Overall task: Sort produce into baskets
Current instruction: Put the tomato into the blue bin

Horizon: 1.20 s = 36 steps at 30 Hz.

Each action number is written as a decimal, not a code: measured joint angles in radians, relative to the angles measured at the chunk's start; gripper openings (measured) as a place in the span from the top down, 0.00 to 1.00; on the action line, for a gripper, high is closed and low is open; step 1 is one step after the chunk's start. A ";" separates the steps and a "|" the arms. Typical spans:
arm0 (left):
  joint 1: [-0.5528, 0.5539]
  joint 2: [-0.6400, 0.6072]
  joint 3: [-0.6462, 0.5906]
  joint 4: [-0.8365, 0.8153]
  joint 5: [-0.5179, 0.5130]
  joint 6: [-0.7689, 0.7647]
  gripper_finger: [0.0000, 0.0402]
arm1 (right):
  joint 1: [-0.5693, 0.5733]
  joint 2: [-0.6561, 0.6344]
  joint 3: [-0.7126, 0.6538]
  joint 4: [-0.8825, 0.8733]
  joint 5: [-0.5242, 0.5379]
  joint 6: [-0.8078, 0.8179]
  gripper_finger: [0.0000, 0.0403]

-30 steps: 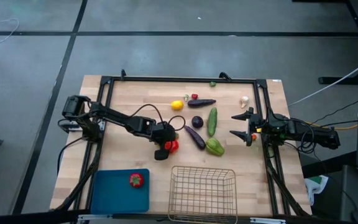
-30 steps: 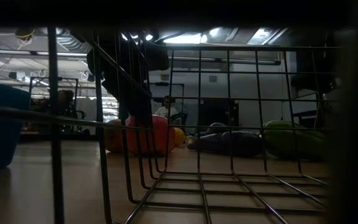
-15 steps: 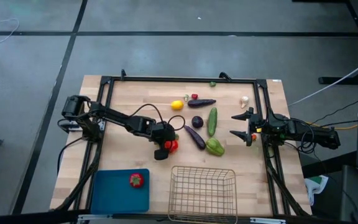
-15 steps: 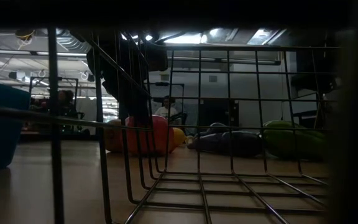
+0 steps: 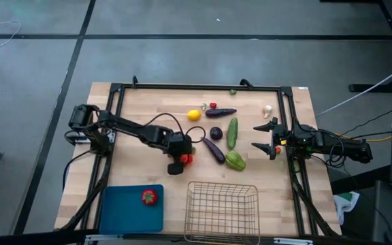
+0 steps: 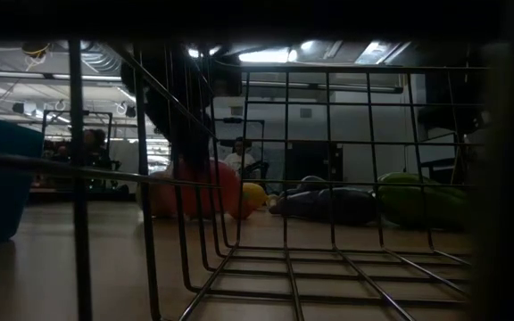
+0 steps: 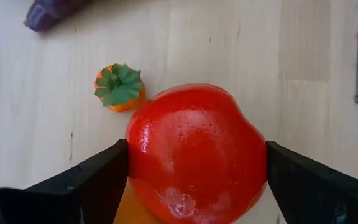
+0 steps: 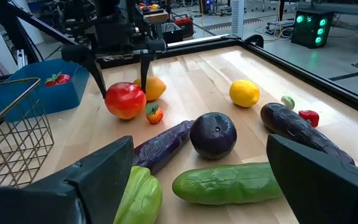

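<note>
My left gripper [image 5: 182, 161] stands over a round red fruit [image 7: 196, 150] in the middle of the table and is shut on it. A small orange fruit with a green top [image 7: 120, 88] and an orange [image 8: 153, 87] lie right beside it. My right gripper [image 5: 255, 136] is open and empty at the table's right side. The blue tray [image 5: 121, 211] at the near edge holds one red fruit [image 5: 148, 197]. The wire basket [image 5: 222, 184] stands to its right. My left gripper has the red fruit between its two fingers, one finger [image 7: 101, 171] on each of two opposite sides [image 7: 137, 155]. The fingers come from above, pointing down [image 8: 143, 65]. The fruit's underside seems to be just off the table.
A lemon [image 5: 194, 114], a long eggplant [image 5: 220, 111], a round eggplant [image 5: 216, 133], another long eggplant [image 5: 214, 150], a cucumber [image 5: 233, 132] and a green pepper [image 5: 235, 160] lie between the arms. Garlic [image 5: 267, 110] lies at the far right.
My left gripper has closed on the red fruit, which now shows less in the high view and is more shaded in the low view. The fruit has moved slightly up with the gripper.
</note>
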 joint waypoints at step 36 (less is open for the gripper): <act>-0.436 -0.090 0.375 -0.589 0.000 -0.833 0.16 | 0.000 0.000 0.000 0.000 0.000 0.000 0.09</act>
